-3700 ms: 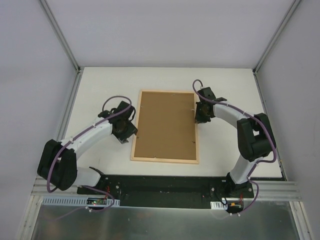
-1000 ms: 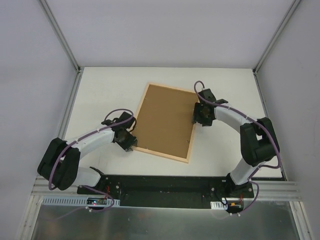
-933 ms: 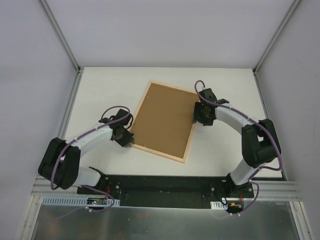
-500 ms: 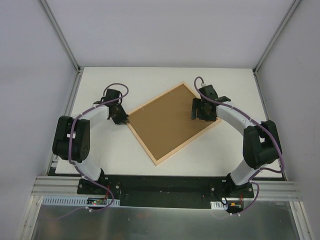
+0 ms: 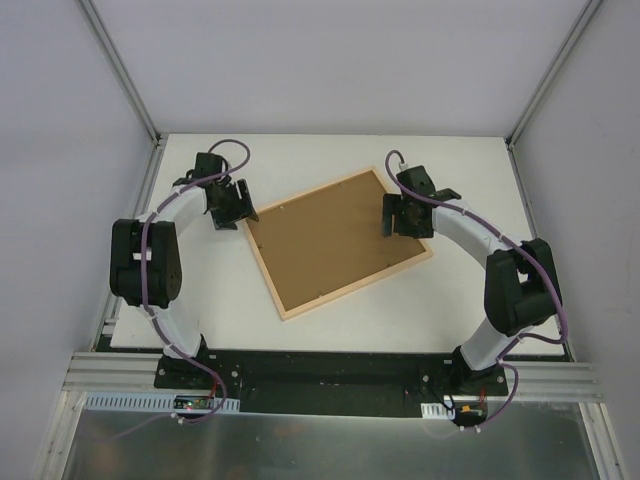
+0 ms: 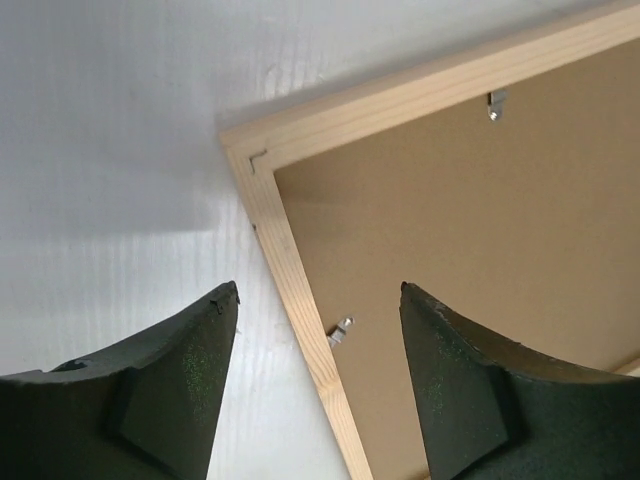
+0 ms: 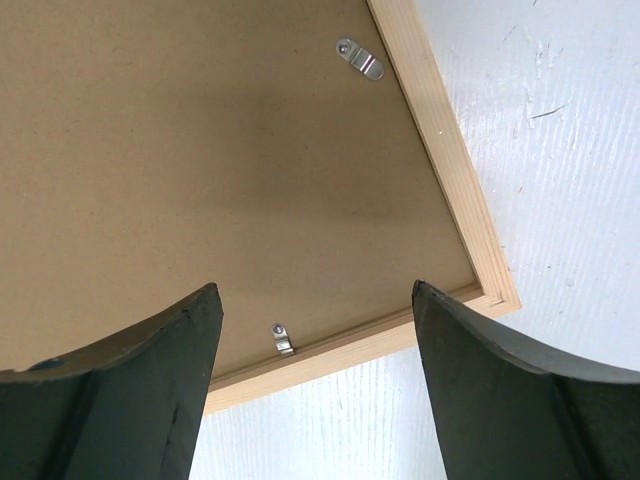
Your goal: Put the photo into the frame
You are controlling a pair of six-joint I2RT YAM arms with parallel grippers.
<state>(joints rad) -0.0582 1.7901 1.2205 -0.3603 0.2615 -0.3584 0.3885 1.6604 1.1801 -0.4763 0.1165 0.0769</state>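
Top external view: white counter (image 5: 200, 300) carrying light wood frame (image 6: 400, 93), face down and skewed, brown backing board (image 5: 335, 245) seated inside it. Left hand (image 5: 236, 210) poised over frame's left corner, spread wide, gripping nothing; right hand (image 5: 397, 218) likewise spread and empty above right corner.

Top camera overhead, far; wrist cameras close, looking down at opposite frame (image 5: 357, 284) corners

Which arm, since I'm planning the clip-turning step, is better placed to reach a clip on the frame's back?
Probably left: its open fingers bracket a clip on the frame almost centrally; the right's nearest clip sits off-centre.
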